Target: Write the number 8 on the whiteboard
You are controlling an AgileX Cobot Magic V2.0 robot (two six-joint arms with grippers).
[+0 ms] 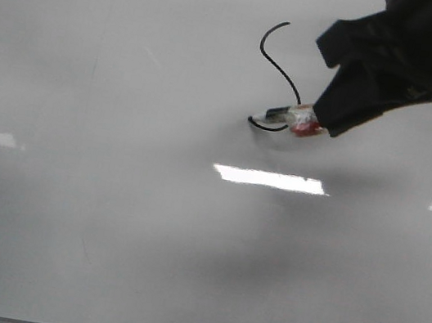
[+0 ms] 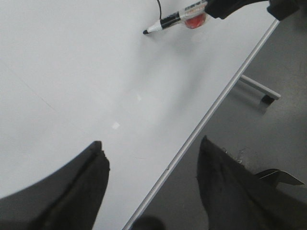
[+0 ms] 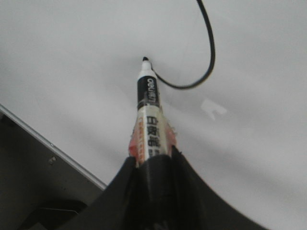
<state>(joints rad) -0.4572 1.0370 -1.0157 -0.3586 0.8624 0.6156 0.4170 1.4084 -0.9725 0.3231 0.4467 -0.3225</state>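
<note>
- Nearest the robot in the front view runs the thin metal frame edge of the large glossy pale grey-white whiteboard (image 1: pixel 107 218), which fills the view and carries bright rectangular light reflections.
- The left tool (image 2: pixel 151 187) hangs over that edge of the board, its dark jaws spread wide apart with nothing between them; part of it sits above the board and part above the grey floor beyond the frame.
- Farther in, right of centre, the right tool (image 1: pixel 331 119) reaches down from the upper right and grips a white-barrelled black marker with a red patch of tape (image 1: pixel 289 120), its jaws closed around the barrel.
- The marker's black tip touches the board at the end of the line.
- The unfinished thin black number 8 (image 1: pixel 278 60) is so far only an S-shaped curve, starting farther up the board and sweeping down into a small hook at the tip.
</note>
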